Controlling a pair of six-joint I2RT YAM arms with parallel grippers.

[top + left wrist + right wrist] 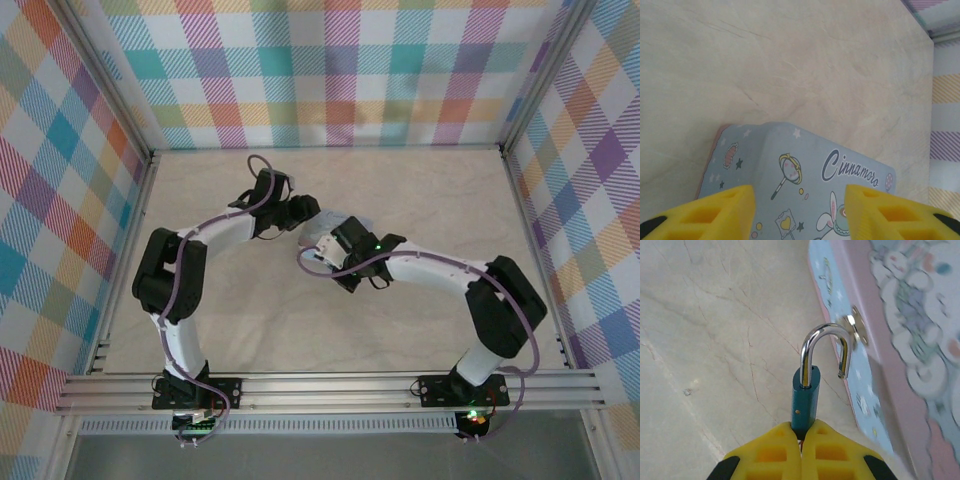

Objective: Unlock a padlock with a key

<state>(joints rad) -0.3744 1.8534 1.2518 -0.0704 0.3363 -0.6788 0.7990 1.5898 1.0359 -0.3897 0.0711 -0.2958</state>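
Observation:
My right gripper (802, 426) is shut on the bottom end of the padlock (805, 400), a teal body with a silver shackle. The shackle stands swung open, its free end hanging beside the metal hasp (854, 327) on the side of the pale blue cartoon tin (920, 365). The key is hidden. My left gripper (800, 192) is open, its yellow fingers (725, 210) spread above the lid of the tin (840, 160), holding nothing. From above, both grippers meet mid-table, left gripper (300, 215) and right gripper (335, 242), with the tin (320, 236) largely covered between them.
The tin lies on a pale marble-look table (420, 190). Checked walls (330, 70) close off the back and both sides, with an aluminium rail (330, 388) along the near edge. Open tabletop lies all round the two grippers.

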